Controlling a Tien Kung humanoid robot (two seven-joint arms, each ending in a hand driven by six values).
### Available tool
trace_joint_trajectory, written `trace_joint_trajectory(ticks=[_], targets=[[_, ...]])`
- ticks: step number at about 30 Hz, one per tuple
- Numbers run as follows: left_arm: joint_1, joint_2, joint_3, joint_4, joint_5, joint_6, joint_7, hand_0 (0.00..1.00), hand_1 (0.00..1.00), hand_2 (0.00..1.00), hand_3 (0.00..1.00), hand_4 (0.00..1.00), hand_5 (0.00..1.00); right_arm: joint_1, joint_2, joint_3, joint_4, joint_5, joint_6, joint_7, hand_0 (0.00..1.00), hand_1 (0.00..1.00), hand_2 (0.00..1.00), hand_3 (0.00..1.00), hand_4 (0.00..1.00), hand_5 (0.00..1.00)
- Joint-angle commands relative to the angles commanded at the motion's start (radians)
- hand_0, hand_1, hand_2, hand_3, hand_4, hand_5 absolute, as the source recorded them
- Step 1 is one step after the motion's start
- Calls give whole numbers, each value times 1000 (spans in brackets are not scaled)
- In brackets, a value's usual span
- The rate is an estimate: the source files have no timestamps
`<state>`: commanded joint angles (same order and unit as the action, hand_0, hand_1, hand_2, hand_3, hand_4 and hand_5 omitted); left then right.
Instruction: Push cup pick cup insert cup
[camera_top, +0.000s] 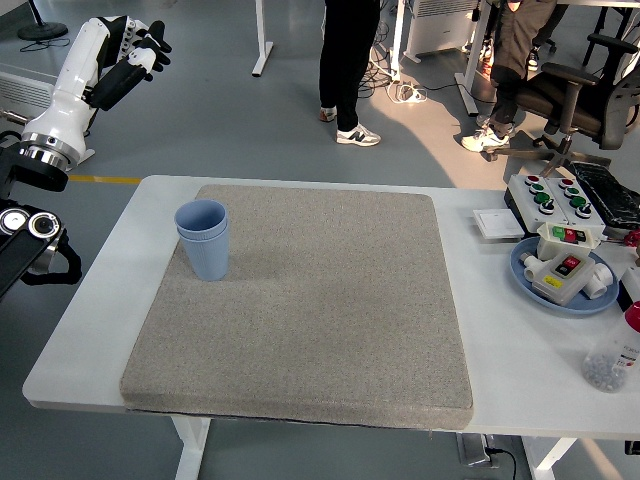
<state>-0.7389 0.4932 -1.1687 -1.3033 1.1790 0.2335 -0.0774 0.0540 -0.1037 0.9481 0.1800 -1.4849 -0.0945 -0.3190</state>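
Two light blue cups (203, 239) stand nested, one inside the other, upright on the grey mat (310, 300) near its far left corner. My left hand (135, 55) is raised high at the picture's upper left, well above and left of the cups, fingers relaxed and holding nothing. My right arm is out of view.
A blue plate (565, 285) with a white switch box stands at the right, behind it a button box (550, 195) and a white square pad (497, 224). A clear bottle (615, 350) stands at the right edge. People and an office chair are beyond the table's far side.
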Motion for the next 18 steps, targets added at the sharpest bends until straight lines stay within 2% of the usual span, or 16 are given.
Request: trace_joint_trajectory(ticks=[3, 4, 5, 7, 8, 10, 12, 14, 18], targets=[[107, -20, -68, -55, -40, 5, 4, 233, 401, 416, 400, 519, 879, -1, 2, 12, 0, -7, -4, 0, 528, 546, 503, 558, 133, 973], [146, -44, -103, -85, -72, 8, 5, 233, 401, 416, 400, 519, 879, -1, 1, 24, 0, -20, -6, 1, 528, 546, 503, 558, 133, 973], [184, -54, -132, -105, -95, 9, 6, 233, 401, 416, 400, 519, 879, -2, 1, 28, 0, -25, -7, 2, 528, 546, 503, 558, 133, 973], [268, -108, -202, -143, -166, 23, -4, 233, 401, 416, 400, 519, 879, -1, -3, 45, 0, -45, -7, 4, 528, 546, 503, 558, 133, 973], [313, -118, -221, -148, -187, 25, -5, 220, 399, 419, 400, 511, 893, -1, -3, 47, 0, -48, -7, 4, 528, 546, 502, 557, 133, 977], [395, -174, -260, -163, -260, 46, -37, 220, 399, 419, 400, 511, 893, 1, -5, 55, 0, -58, -9, 6, 528, 546, 502, 557, 133, 977], [462, -212, -266, -169, -323, 65, -65, 220, 399, 419, 400, 511, 893, 1, -6, 55, 0, -55, -10, 6, 528, 546, 502, 557, 133, 977], [553, -241, -260, -171, -399, 79, -96, 220, 399, 419, 400, 511, 893, 1, -6, 57, 0, -53, -12, 6, 528, 546, 502, 557, 133, 977], [710, -275, -269, -165, -454, 84, -115, 223, 403, 429, 406, 508, 901, -3, -9, 59, 0, -56, -10, 5, 527, 546, 502, 557, 133, 974]])
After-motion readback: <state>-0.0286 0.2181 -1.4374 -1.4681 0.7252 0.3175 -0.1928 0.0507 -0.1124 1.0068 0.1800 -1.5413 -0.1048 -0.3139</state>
